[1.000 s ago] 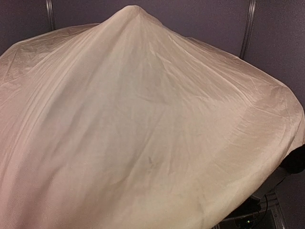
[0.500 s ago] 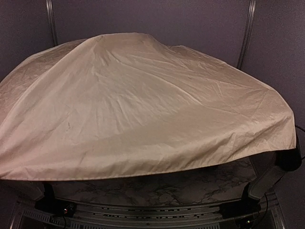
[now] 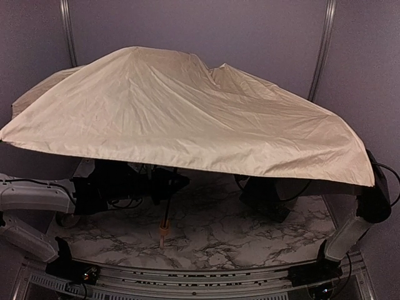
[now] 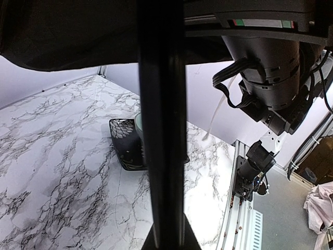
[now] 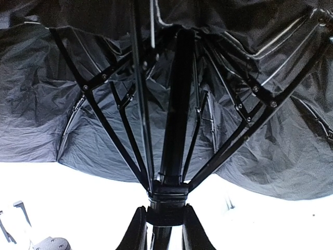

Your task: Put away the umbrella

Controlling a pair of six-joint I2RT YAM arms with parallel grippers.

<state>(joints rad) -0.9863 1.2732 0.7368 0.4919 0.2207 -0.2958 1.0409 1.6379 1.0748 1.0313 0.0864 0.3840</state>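
Note:
The umbrella [image 3: 187,119] stands open, and its cream canopy spreads over both arms in the top view. Its thin black shaft [image 3: 167,206] slants down to the pale tan handle [image 3: 164,231], which hangs above the marble table. My left gripper [image 3: 170,183] sits under the canopy, shut on the shaft [image 4: 161,130], which fills the middle of the left wrist view between the jaws [image 4: 166,232]. In the right wrist view my right gripper [image 5: 166,219] is shut on the black runner collar [image 5: 167,200] where the ribs meet. Black lining [image 5: 93,120] hangs above it.
The marble table [image 3: 250,240] shows below the canopy, with a rail along its near edge [image 3: 206,272]. A black patterned tray [image 4: 125,148] holding a pale dish [image 4: 139,125] lies on the table beyond the shaft. The right arm [image 3: 356,219] rises at the table's right edge.
The canopy, which filled the top view a second ago, has moved away from the camera. The table, the handle and both arms now show beneath it.

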